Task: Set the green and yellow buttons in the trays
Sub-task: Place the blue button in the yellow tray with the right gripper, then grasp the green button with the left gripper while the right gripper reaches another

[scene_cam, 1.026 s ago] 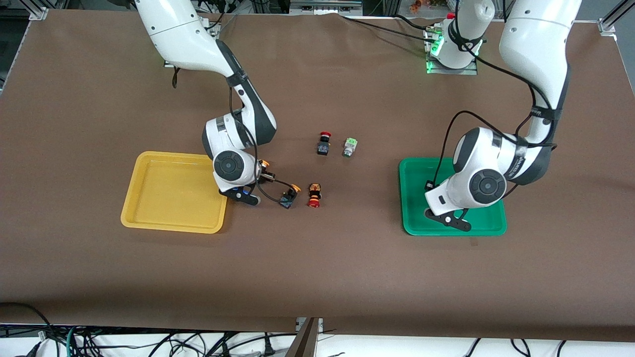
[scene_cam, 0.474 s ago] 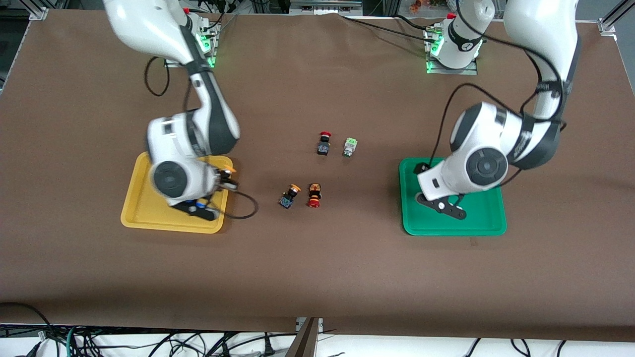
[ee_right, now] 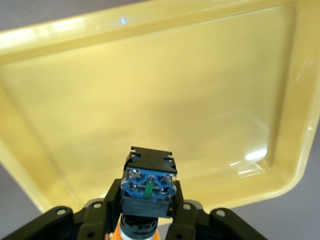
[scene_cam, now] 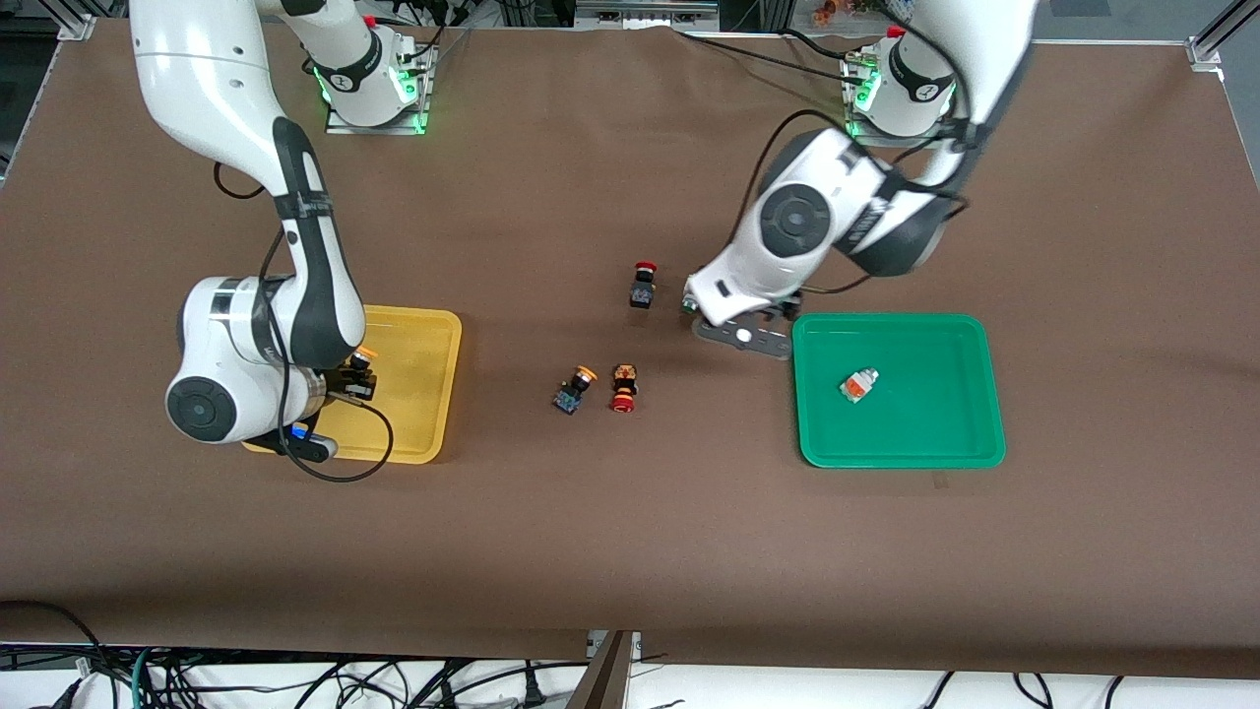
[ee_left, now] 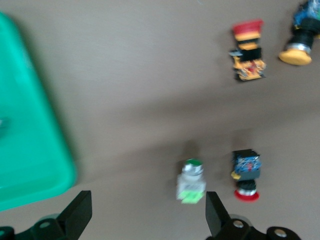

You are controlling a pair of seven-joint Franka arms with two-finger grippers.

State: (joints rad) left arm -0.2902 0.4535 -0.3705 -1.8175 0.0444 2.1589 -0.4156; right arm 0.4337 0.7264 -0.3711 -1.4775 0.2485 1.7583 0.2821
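Observation:
My right gripper (scene_cam: 351, 378) is shut on a yellow-capped button (ee_right: 149, 184) with a black-blue body and holds it over the yellow tray (scene_cam: 423, 394), which fills the right wrist view (ee_right: 175, 100). My left gripper (ee_left: 147, 220) is open, high over a silver button with a green block (ee_left: 191, 182); in the front view my left gripper (scene_cam: 724, 325) hides most of this button (scene_cam: 686, 305). A silver-white button with an orange block (scene_cam: 858, 385) lies in the green tray (scene_cam: 935, 423). Another yellow-capped button (scene_cam: 573, 386) lies mid-table.
A red-capped button with an orange body (scene_cam: 623, 387) lies beside the loose yellow-capped one. A red-capped black button (scene_cam: 643, 284) lies close beside the green-block button and shows in the left wrist view (ee_left: 246, 172). The green tray's corner (ee_left: 25, 150) is near my left gripper.
My right arm carried a yellow-capped button from mid-table to over the yellow tray. My left arm left the silver-orange button in the green tray and moved over the green-block button.

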